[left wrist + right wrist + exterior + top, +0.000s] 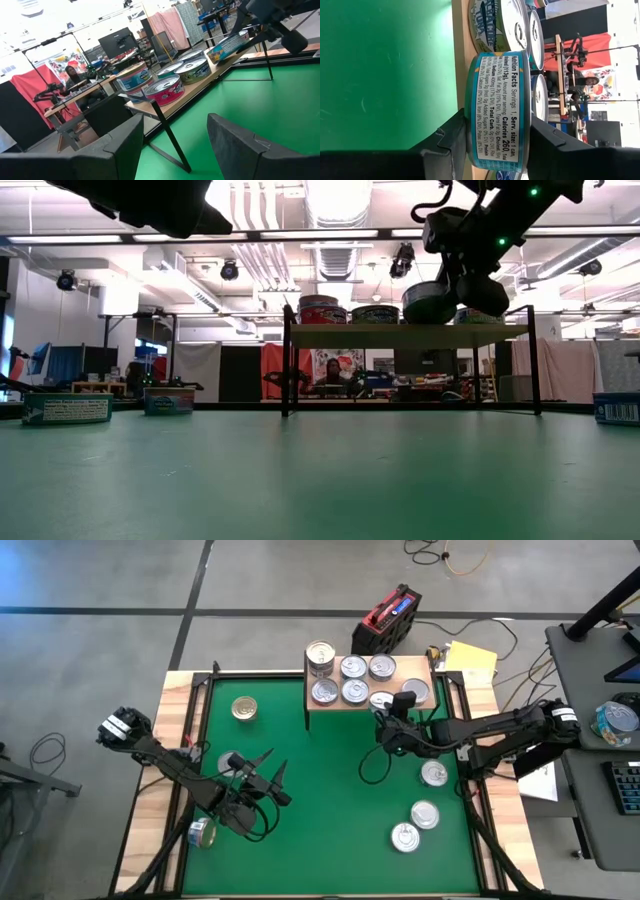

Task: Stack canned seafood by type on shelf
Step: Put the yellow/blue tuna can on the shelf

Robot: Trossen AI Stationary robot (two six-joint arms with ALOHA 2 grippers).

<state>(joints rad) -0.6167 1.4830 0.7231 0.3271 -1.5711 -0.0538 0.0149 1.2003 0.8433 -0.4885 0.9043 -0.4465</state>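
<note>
The right gripper (383, 710) is at the front edge of the shelf (330, 704), and its jaws are closed on a blue can (497, 110) with dark writing on a white label on its side. In the low view the blue can hangs just above the shelf board, a little right of the shelf's middle. The shelf stands at the back of the green mat (330, 800) on the table (150, 820). On the shelf sit more cans (353, 667), close together, and the tall stack (320, 657) at its left end has one can on another. A gold can (244, 708) lies on the mat, left of the shelf. Three silver cans (424, 814) lie on the mat in front of the shelf's right end, well apart from it. The left gripper (268, 772) hangs over the mat, far in front of the shelf's left end, and its jaws are wide with nothing in them. One more can (202, 833) lies at the mat's left edge, far from the shelf.
</note>
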